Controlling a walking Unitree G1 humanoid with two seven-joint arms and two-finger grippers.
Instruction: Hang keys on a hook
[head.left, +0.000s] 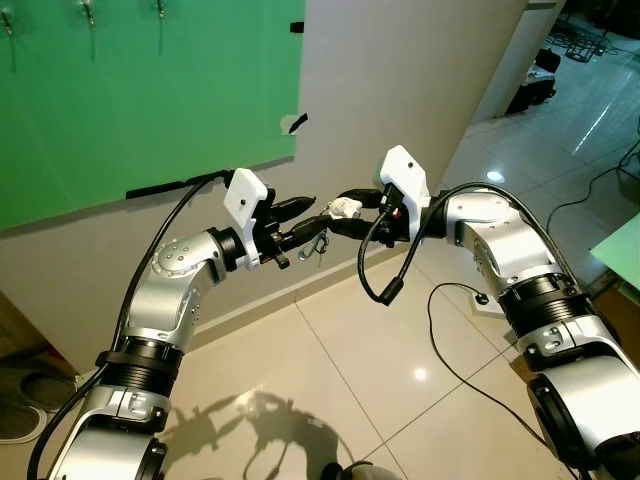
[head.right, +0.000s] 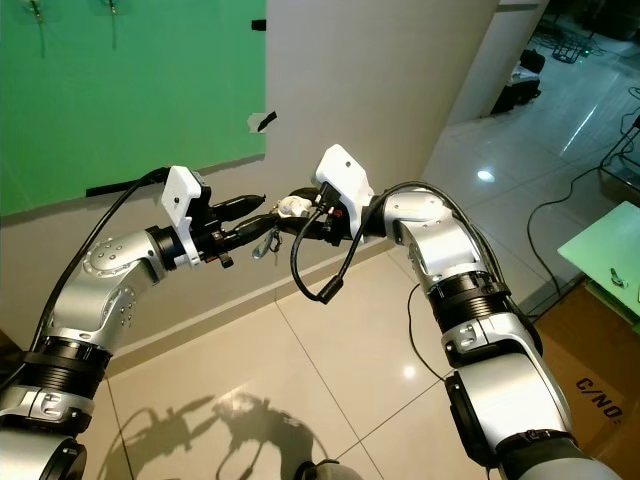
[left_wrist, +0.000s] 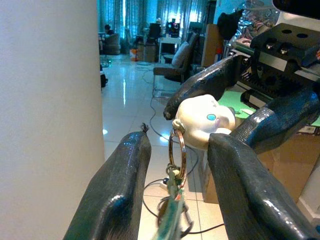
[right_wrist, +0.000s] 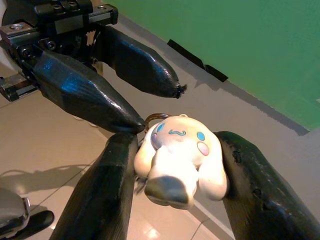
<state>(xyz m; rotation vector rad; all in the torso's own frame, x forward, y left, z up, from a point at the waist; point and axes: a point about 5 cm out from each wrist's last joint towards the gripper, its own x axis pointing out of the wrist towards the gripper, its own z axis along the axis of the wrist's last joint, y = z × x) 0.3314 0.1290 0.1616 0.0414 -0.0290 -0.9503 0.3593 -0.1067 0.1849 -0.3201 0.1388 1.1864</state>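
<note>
The keychain has a white plush charm (right_wrist: 177, 150), a metal ring (left_wrist: 177, 150) and keys (head.left: 318, 245) dangling below. My right gripper (head.left: 338, 212) is shut on the charm, holding it in mid-air in front of the grey wall. From the other side, my left gripper (head.left: 318, 212) is open, one finger (left_wrist: 120, 200) on each side of the ring. One left fingertip (right_wrist: 135, 122) rests close against the ring beside the charm. Several metal hooks (head.left: 88, 10) are on the green board (head.left: 120, 100), high and to the left of both grippers.
A grey wall (head.left: 400, 80) runs behind the grippers, with black tape (head.left: 160, 186) along the board's lower edge. Below is a tiled floor (head.left: 350, 380) with a cable and power strip (head.left: 485, 300). A cardboard box (head.right: 600, 370) stands at the right.
</note>
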